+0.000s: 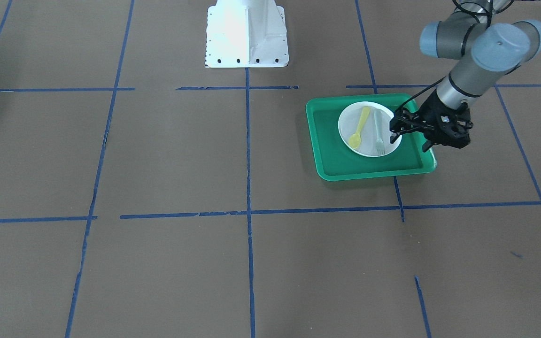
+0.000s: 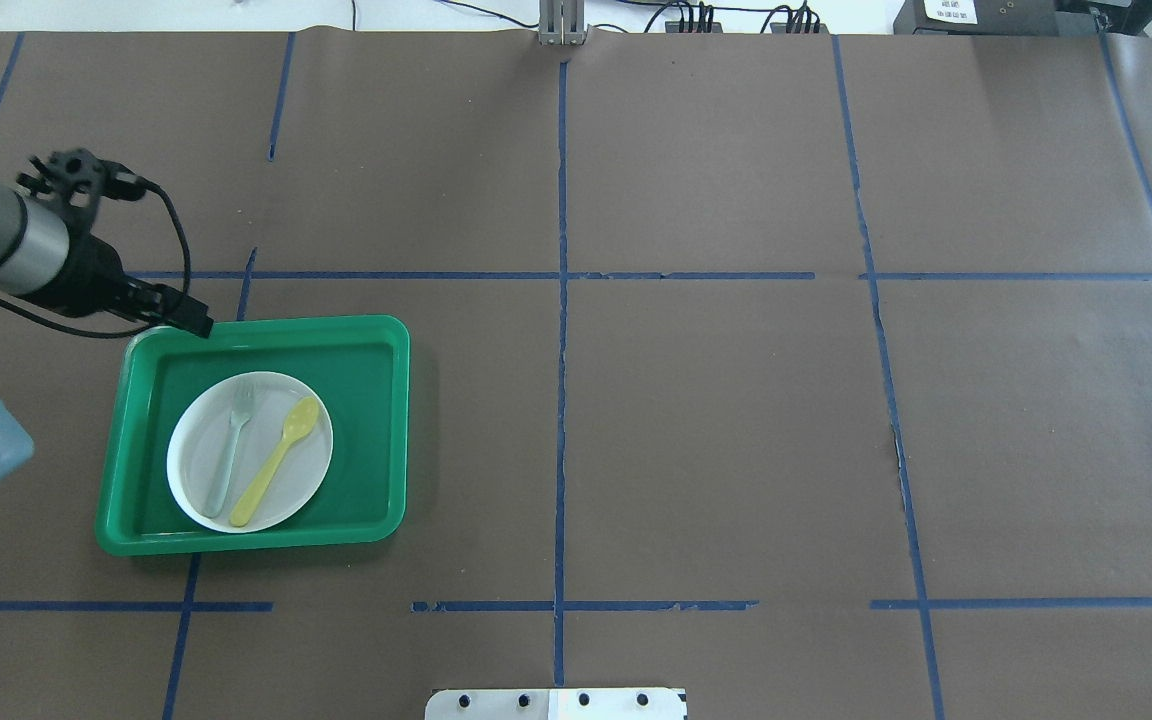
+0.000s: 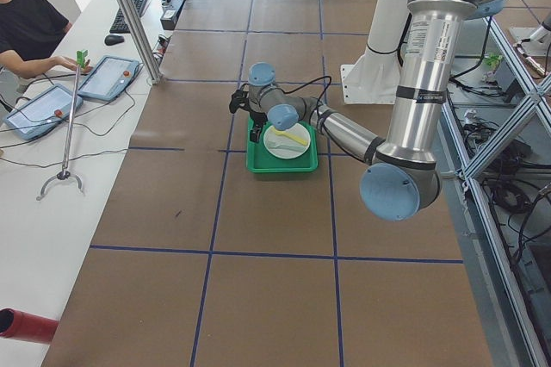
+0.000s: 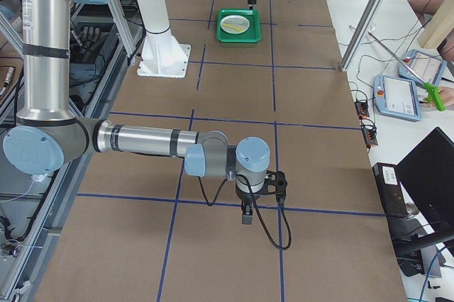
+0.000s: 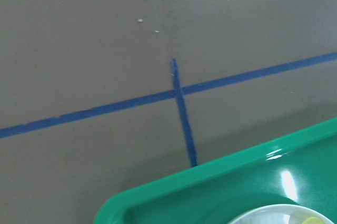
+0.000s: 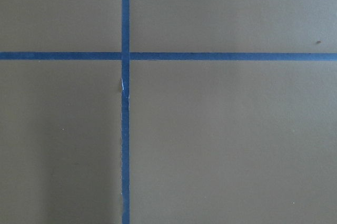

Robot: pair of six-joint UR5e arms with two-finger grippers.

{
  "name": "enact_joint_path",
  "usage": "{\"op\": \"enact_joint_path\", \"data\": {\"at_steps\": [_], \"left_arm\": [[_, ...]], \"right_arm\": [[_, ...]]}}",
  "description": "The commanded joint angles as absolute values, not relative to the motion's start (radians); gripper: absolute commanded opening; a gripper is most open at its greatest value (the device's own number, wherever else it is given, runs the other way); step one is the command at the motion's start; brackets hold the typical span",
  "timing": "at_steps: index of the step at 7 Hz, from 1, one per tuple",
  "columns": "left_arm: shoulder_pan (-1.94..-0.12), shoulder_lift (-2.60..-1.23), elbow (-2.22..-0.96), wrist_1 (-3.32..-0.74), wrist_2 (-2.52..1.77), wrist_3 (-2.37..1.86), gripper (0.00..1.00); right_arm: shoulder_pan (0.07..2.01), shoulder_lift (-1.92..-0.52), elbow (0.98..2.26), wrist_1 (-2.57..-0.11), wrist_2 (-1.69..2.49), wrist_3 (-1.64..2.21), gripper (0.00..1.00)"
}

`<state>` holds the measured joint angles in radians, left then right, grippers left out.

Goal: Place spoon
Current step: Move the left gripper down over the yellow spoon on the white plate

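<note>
The yellow spoon (image 1: 360, 127) lies on the white plate (image 1: 348, 122) inside the green tray (image 1: 345, 166), with nothing holding it. It also shows in the overhead view (image 2: 278, 458), bowl towards the far side. My left gripper (image 1: 410, 143) hangs over the tray's far-left corner, beside the plate, open and empty. In the overhead view the left gripper (image 2: 191, 318) is over the tray (image 2: 366, 400) rim. My right gripper (image 4: 245, 217) shows only in the exterior right view, far from the tray; I cannot tell whether it is open or shut.
A pale translucent fork (image 2: 231, 450) lies on the plate next to the spoon. The white robot base (image 1: 247, 33) stands at the table's robot side. Blue tape lines cross the brown table. The left wrist view shows the tray's corner (image 5: 210, 187).
</note>
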<state>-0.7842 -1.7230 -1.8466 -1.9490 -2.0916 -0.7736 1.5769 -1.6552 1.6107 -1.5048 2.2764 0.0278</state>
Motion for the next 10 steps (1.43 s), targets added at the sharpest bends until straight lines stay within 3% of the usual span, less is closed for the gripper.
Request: {"op": "enact_joint_path", "data": {"at_steps": [1,5,8,10], "left_arm": [[-0.632,-1.72,-1.876,-1.944,-1.947,-0.831,0.85],[-0.548,-1.72,-1.878,-1.887,-1.865,-0.839,0.79],[-0.548,-1.721,-1.87,-1.885,-1.871,-0.839,0.6],[-0.542,-1.723,-1.865,-1.885,-1.875,-0.839,0.59]], "right_arm": [[1.577,-1.655,1.611,-1.505,2.276,0.028,1.0],[1.577,-1.655,1.611,-1.505,2.276,0.028,1.0],[1.577,-1.655,1.611,-1.505,2.278,0.028,1.0],[1.577,-1.655,1.611,-1.505,2.278,0.028,1.0]]}}
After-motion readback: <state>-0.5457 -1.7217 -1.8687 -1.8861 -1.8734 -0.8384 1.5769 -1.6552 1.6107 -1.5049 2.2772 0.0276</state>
